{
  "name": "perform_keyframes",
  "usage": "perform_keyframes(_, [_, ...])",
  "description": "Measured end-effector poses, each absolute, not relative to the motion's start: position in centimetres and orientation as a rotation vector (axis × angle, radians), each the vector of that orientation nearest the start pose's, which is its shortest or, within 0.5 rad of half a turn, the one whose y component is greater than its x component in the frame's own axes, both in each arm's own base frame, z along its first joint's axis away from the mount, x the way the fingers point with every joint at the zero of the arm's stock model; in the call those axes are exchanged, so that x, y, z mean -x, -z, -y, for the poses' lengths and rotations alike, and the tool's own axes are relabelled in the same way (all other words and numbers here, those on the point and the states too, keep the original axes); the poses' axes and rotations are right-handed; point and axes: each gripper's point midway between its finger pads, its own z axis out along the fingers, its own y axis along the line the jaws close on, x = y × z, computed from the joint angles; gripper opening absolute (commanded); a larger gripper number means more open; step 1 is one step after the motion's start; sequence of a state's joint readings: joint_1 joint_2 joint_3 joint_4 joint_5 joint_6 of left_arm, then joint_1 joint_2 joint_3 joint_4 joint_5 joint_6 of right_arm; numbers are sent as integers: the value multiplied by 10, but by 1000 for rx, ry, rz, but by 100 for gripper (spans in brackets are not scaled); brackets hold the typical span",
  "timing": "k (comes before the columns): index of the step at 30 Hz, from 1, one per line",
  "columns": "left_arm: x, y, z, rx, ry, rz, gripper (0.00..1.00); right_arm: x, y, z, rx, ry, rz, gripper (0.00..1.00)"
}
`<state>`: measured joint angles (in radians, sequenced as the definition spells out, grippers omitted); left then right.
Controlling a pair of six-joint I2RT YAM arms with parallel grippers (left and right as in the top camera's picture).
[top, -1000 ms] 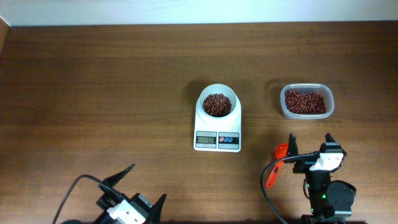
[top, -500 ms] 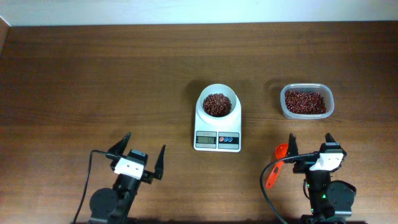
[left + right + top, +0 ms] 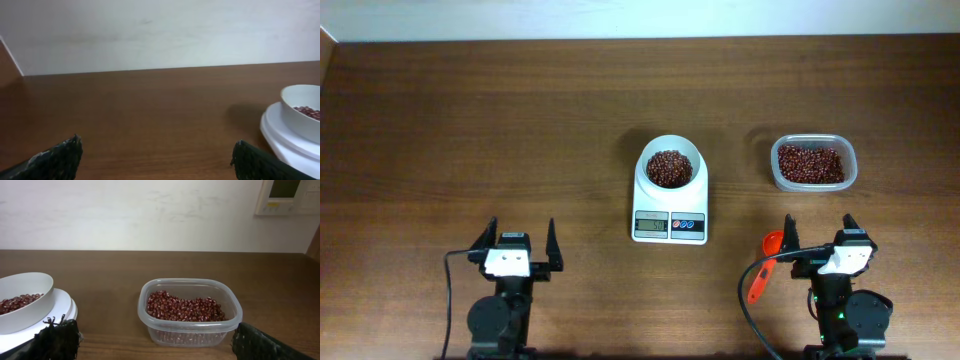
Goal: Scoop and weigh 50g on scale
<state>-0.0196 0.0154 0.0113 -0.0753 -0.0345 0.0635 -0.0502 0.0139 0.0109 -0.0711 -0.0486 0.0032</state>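
The white scale (image 3: 669,226) stands mid-table, and its round bowl (image 3: 669,150) holds a heap of dark red-brown beans (image 3: 668,168). More beans (image 3: 810,163) fill the clear tub (image 3: 851,163) to its right. My left gripper (image 3: 517,236) sits open near the front edge, left of the scale, with nothing between its fingers. The left wrist view has the scale (image 3: 280,131) at the right edge beyond that gripper (image 3: 157,150). Open and empty too, my right gripper (image 3: 819,228) sits in front of the tub (image 3: 190,330). In the right wrist view it (image 3: 155,336) faces the tub.
An orange-red measuring scoop (image 3: 761,272) lies on the table just left of the right gripper, beside a black cable (image 3: 747,305). A white wall (image 3: 150,215) runs behind the table's far edge.
The left arm has come up from the front edge, moved left and turned square to the table. The right arm, the scoop and the scale have stayed put.
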Motion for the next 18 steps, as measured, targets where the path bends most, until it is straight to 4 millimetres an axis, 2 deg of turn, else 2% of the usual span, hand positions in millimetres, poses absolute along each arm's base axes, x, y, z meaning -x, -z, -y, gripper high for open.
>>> perform_keyframes(9, [-246, -157, -15, 7, -109, -1651, 99, -246, -158, 4, -6, -3, -1645, 99])
perform_keyframes(18, [-246, -157, -16, 9, -110, -1651, 99, -246, -158, 4, -6, -4, -1645, 99])
